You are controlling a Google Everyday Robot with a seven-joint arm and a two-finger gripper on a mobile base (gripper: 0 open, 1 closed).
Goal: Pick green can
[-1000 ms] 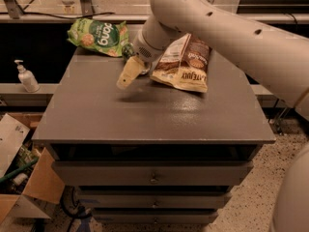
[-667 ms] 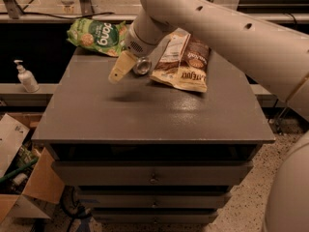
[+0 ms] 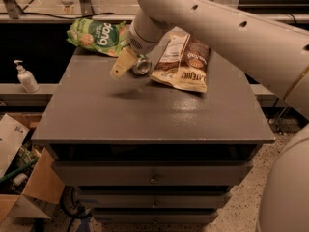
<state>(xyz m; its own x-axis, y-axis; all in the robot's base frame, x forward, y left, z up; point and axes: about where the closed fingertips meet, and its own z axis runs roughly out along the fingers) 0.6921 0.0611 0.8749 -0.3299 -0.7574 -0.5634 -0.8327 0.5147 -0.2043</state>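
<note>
I'm standing by the grey drawer cabinet (image 3: 145,117), taking the brown snack bag (image 3: 186,64) lying on its top as my marker. Just to the left of that bag, the gripper (image 3: 130,66) is hanging a little above the surface and throwing a soft shadow onto the top below it. It is open beside the green can (image 3: 141,64). One pale yellowish finger (image 3: 120,65) is showing at the can's left side, and the jaws are standing wide open. The can is sitting beside that finger, its shiny silver end facing outward, close to the bag's left edge but not touching it, and it is resting on the cabinet top.

The big white arm (image 3: 217,28) is reaching down from above and to the right of the bag, crossing over its upper edge. A bright green snack bag (image 3: 96,35) is lying well to the left of the brown one, at the back of the top. Farther left again, off the cabinet, a white pump bottle (image 3: 26,77) is standing on a ledge.
</note>
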